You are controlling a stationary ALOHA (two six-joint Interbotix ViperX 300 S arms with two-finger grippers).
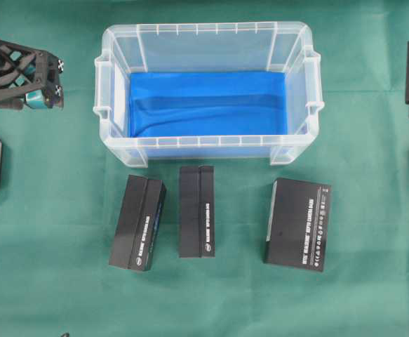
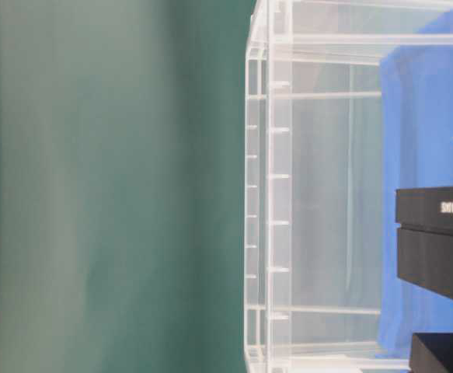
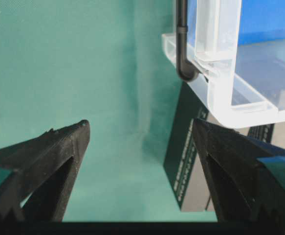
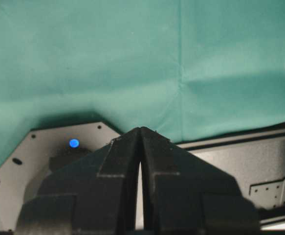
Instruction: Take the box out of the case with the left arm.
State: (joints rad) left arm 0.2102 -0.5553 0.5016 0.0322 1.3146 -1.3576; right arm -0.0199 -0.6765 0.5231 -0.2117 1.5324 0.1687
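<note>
The left arm (image 1: 15, 74) sits at the left edge of the overhead view, just beside the left end of the case (image 1: 208, 42) but apart from it, its black frame head turned toward the tub with teal pads showing. From its wrist camera the left gripper (image 3: 140, 139) is spread wide and released, with nothing between its two black fingers (image 3: 59, 152); green cloth (image 1: 50, 281) and the edge of a black box show below in the gap, and past the right finger the corner of the case's rim and parts of black boxes can be seen. The right gripper (image 4: 140, 134) is clenched, its fingertips pressed together with only a thin slit lower down, holding nothing and pointing over the green cloth and a black base plate (image 4: 44, 152). The clear case stands on the cloth near the top middle of the overhead view, with only its blue lining (image 1: 208, 102) visible inside. Three black boxes lie outside it on the cloth, in a row just in front of its near wall: the left box (image 1: 137, 222) tilted slightly, the middle box (image 1: 196, 211) straight, and the wider right box (image 1: 297, 223) set well apart from the other two.
</note>
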